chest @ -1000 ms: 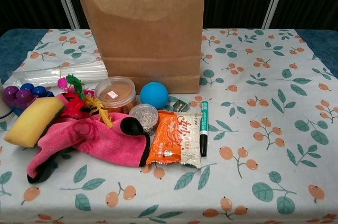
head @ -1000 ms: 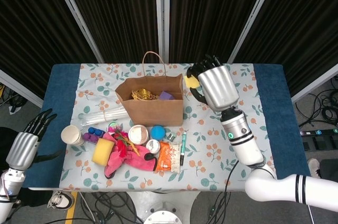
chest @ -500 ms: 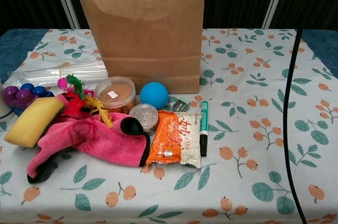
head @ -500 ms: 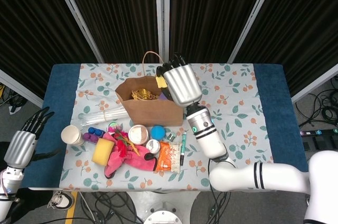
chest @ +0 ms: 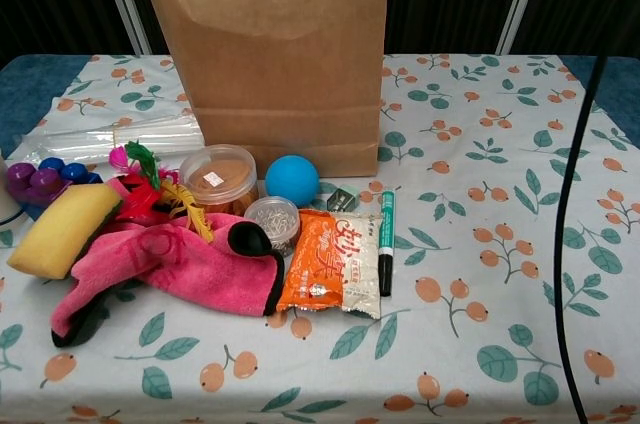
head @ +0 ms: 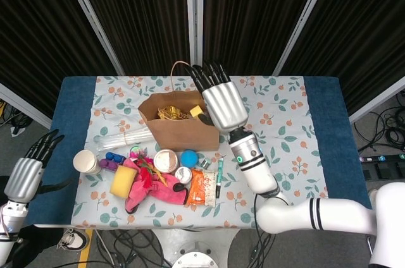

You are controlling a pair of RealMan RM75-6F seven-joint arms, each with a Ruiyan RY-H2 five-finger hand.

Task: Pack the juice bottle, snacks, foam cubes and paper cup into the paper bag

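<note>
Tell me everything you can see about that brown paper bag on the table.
The paper bag is plain brown paper, standing upright and open at the back of the flowered tablecloth. A thin loop handle rises from its far edge. Creases show across its front in the chest view. Inside lie something golden and crinkly, a purple piece and a yellow foam cube. The right hand hangs over its right end, fingers spread. A blue ball sits close against its front base.

Right hand point(head: 223, 102) above paper bag point(head: 179, 130)
</note>
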